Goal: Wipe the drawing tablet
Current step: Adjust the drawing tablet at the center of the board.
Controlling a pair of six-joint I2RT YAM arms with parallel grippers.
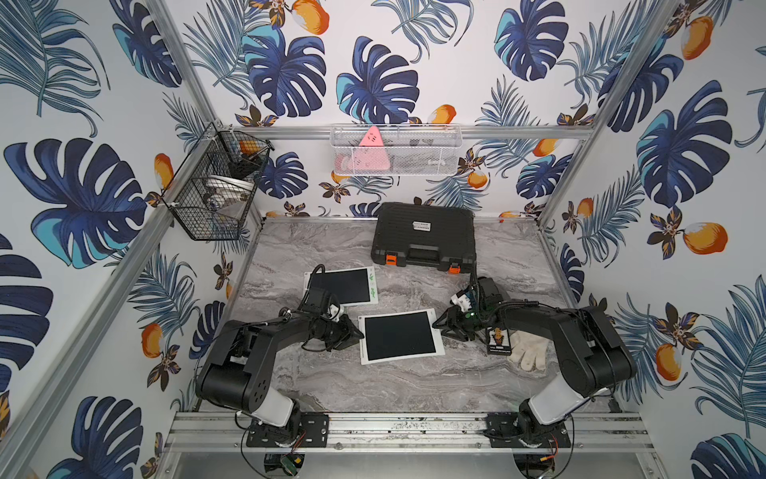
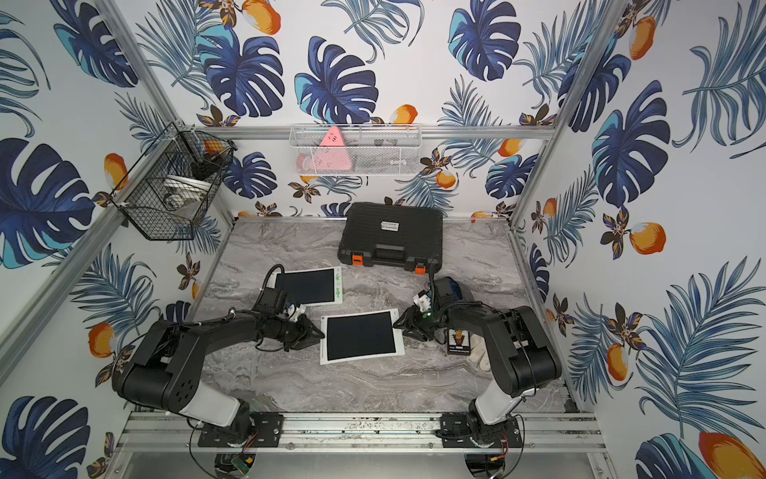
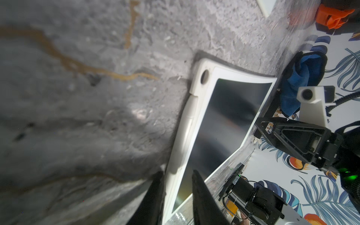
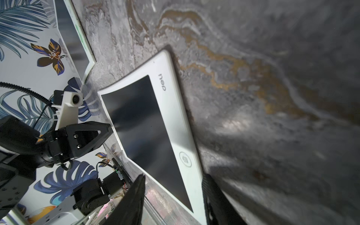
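Observation:
The drawing tablet (image 1: 400, 336) (image 2: 359, 336), white-framed with a dark blank screen, lies flat mid-table. My left gripper (image 1: 359, 334) (image 3: 177, 173) is at its left edge; in the left wrist view the jaws stand narrowly apart with the white frame (image 3: 181, 148) between them. My right gripper (image 1: 438, 326) (image 4: 175, 176) is open at the opposite edge, straddling a corner of the tablet (image 4: 148, 124). A blue cloth (image 2: 452, 289) (image 3: 300, 83) lies behind the right wrist, in neither gripper.
A second tablet (image 1: 342, 286) lies behind the left arm. A black case (image 1: 422, 236) with orange latches sits at the back. A white glove (image 1: 528, 348) and a small card (image 1: 497, 339) lie by the right arm. Wire baskets (image 1: 396, 151) hang on the walls.

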